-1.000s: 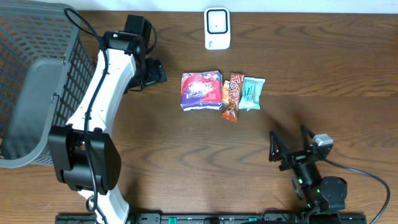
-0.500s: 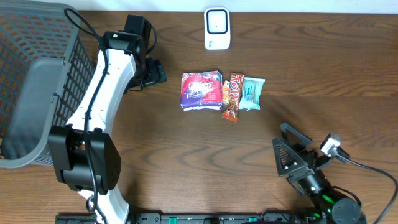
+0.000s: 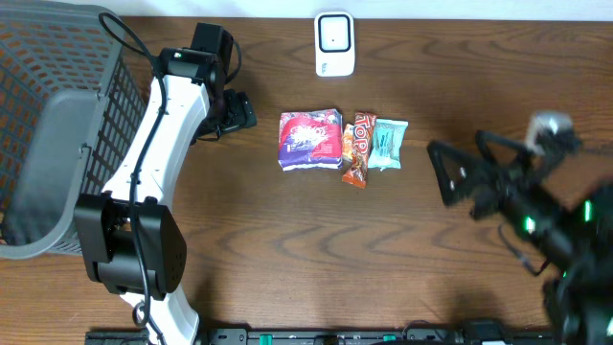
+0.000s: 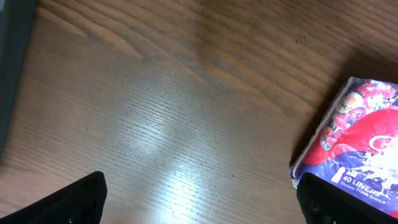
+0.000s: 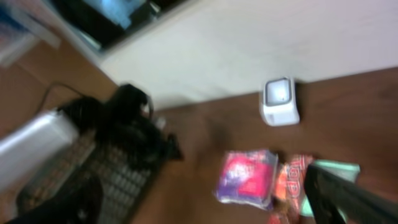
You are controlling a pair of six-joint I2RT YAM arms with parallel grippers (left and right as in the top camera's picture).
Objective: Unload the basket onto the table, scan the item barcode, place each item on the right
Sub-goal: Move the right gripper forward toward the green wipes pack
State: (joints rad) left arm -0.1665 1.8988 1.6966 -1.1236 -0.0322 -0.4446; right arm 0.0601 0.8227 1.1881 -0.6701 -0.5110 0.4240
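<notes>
overhead: purple-red crinkly bag of liners, red-orange bar wrapper (image 3: 355, 149), teal sachet (image 3: 388, 144) rowed on wooden table (image 3: 287, 249) near white plastic scanner (image 3: 334, 44), likely for short carry; left gripper (image 3: 244, 108) spread beside bag; right gripper (image 3: 455, 149) spread, raised | left wrist: bag by one fingertip, ungrasped | right wrist: blurred, facing row

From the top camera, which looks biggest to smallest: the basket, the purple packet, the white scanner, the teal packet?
1. basket
2. purple packet
3. white scanner
4. teal packet
</notes>
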